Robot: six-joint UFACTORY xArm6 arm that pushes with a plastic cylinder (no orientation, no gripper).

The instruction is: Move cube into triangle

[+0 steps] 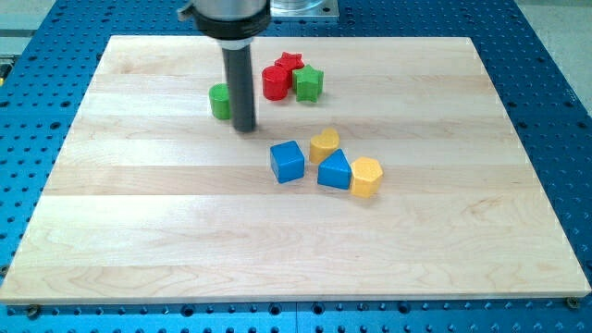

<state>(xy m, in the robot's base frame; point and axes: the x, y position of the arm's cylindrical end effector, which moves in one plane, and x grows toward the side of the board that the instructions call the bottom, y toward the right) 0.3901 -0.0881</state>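
my tip (244,128) is down on the wooden board (139,213), in the upper middle of the view. it's a bare rod, no jaws, so nothing to open or close; it holds nothing. the green block (219,101), roundish, sits just to the view's left of the rod, partly hidden behind it; can't tell if they touch.

blue cube (288,161) is near the board's centre, below and to the view's right of my tip, apart from it. blue triangle (335,171) lies just to the cube's right, small gap between them, nothing in that gap.

crowding around the triangle: a yellow block (325,144) sits at its upper edge, looks touching, and is just beside the cube's upper right corner. a second yellow block (366,177), hex-ish, presses against the triangle's right side.

top cluster, well apart from the cube: red block (276,82) rounded, red star (289,62) behind it, green block with a star-like outline (309,83) on the right, all bunched together. board rests on a blue perforated table (555,83).
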